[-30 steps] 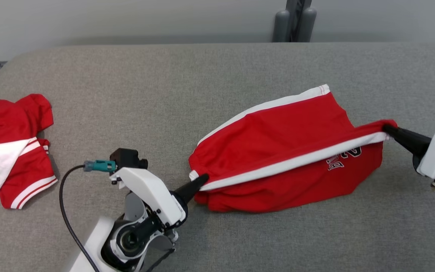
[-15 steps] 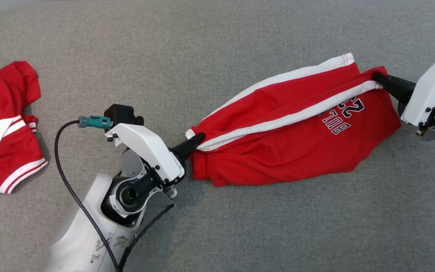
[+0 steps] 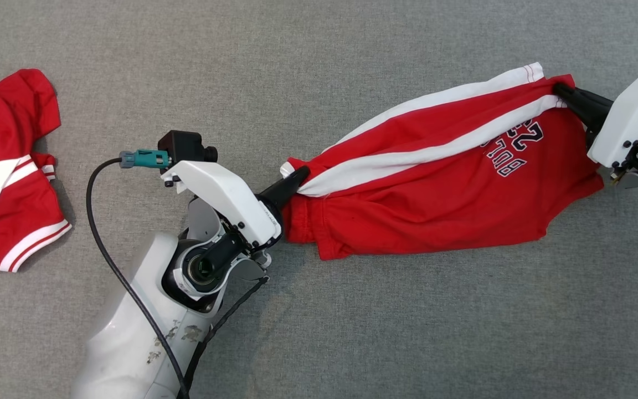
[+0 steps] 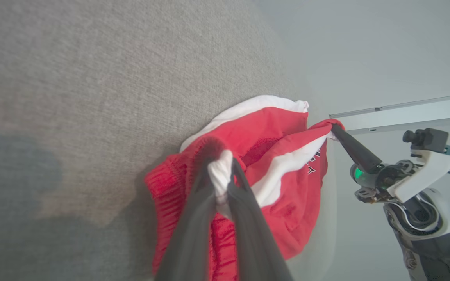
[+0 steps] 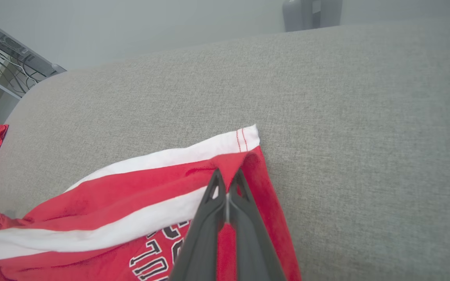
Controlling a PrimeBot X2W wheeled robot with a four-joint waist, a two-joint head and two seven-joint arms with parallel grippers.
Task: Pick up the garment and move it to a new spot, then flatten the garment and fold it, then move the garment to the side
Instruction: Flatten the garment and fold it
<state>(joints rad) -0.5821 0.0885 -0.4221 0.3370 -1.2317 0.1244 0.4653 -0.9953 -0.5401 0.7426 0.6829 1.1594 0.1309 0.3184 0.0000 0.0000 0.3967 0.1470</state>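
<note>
Head view. Stretched slantwise over the right part of a grey, coarse-woven fabric-covered desk [image 3: 319, 55]: a pair of red knit shorts with broad white side stripes [image 3: 441, 205]. Gathered, ribbed waistband at the left end, flat stitched hem at the right end, toward the desk's right edge. Lower white stripe hanging in a slack, bowed line between both arms, lower red cloth sagging in soft folds onto the desk. Dark block lettering with white outline near the hem, upside down here. Left jaws clamped on the waistband end, long dark tapered fingers [image 3: 288, 188] buried in the cloth. Right jaws pinched on the red hem corner, fingers [image 3: 582, 102] narrowing to a point. Crumpled against the desk's left edge, well apart: a second red and white garment with striped cuffs [image 3: 9, 166]. On the left wrist, a teal plug [image 3: 144, 159] and a looping black cable [image 3: 103, 233].

Left wrist view. Two smooth dark fingers [image 4: 193, 226] closed together on a wad of white cloth, puckered red elastic of the shorts [image 4: 279, 164] bunched around them. Far end gripped by the other arm's fingers [image 4: 356, 150], close to the desk [image 4: 92, 78] edge.

Right wrist view. Fingers [image 5: 205, 234] pressed shut, a red peak of the shorts [image 5: 131, 203] nipped at their tips. Double red stitching on the white hem beside it. Felt-like grey desk [image 5: 365, 117] with a rounded far left corner.
</note>
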